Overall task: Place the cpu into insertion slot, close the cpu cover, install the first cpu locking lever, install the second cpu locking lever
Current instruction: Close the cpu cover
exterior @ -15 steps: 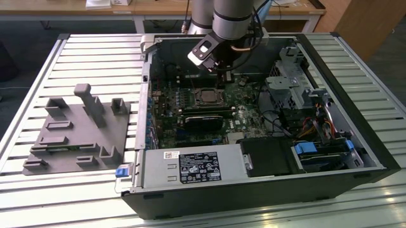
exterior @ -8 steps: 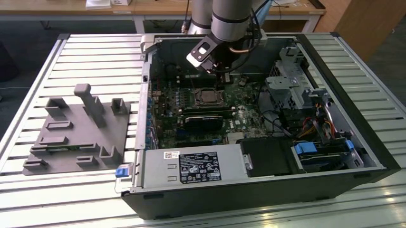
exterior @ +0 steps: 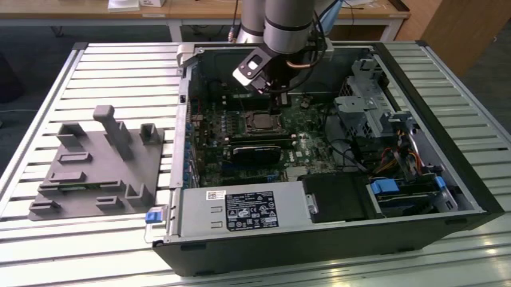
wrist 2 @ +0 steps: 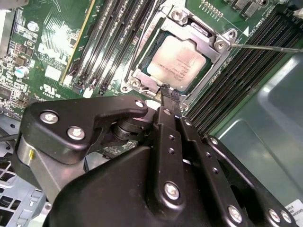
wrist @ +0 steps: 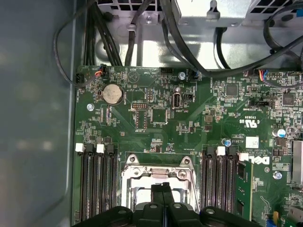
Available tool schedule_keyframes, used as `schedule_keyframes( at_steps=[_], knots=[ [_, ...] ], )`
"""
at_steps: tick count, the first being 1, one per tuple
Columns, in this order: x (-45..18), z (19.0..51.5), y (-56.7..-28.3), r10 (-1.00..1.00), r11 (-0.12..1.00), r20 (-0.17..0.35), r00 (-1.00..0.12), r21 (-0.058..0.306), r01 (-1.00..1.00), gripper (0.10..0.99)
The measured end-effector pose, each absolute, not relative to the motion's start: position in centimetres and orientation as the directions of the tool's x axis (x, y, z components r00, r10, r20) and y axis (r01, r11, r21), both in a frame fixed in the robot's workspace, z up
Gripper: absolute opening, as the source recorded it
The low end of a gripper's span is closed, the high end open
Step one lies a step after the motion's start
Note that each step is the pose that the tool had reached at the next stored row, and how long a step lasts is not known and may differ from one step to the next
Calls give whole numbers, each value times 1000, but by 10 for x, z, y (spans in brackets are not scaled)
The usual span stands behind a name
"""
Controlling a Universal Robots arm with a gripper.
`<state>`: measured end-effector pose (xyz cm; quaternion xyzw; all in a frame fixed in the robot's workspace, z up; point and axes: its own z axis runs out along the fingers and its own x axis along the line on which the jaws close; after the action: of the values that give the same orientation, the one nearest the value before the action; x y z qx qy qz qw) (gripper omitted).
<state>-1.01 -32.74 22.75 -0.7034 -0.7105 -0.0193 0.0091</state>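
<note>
Silvery chip (wrist 2: 177, 64) sits in the socket (wrist 2: 131, 85), with the cover (wrist 2: 213, 64) down over it. Gripper (wrist 2: 169, 92) is pinched together and empty, its tip at the cover's edge. Judged: step 2 done, lever 1 (wrist 2: 265, 47) unlatched. It needs a steady push under its catch.

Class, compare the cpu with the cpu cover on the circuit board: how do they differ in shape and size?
The cpu is a solid plate; the cpu cover is an open frame with a window. The cpu is smaller and shows through the cpu cover's window. Both are silvery metal, squarish and flat.
</note>
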Motion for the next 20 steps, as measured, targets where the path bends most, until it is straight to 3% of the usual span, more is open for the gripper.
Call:
schedule_keyframes(
  at_steps=[20],
  knots=[
    [-23, 220, -331, 999, 10, 40, -10, 15, 1000, 106]
  ],
)
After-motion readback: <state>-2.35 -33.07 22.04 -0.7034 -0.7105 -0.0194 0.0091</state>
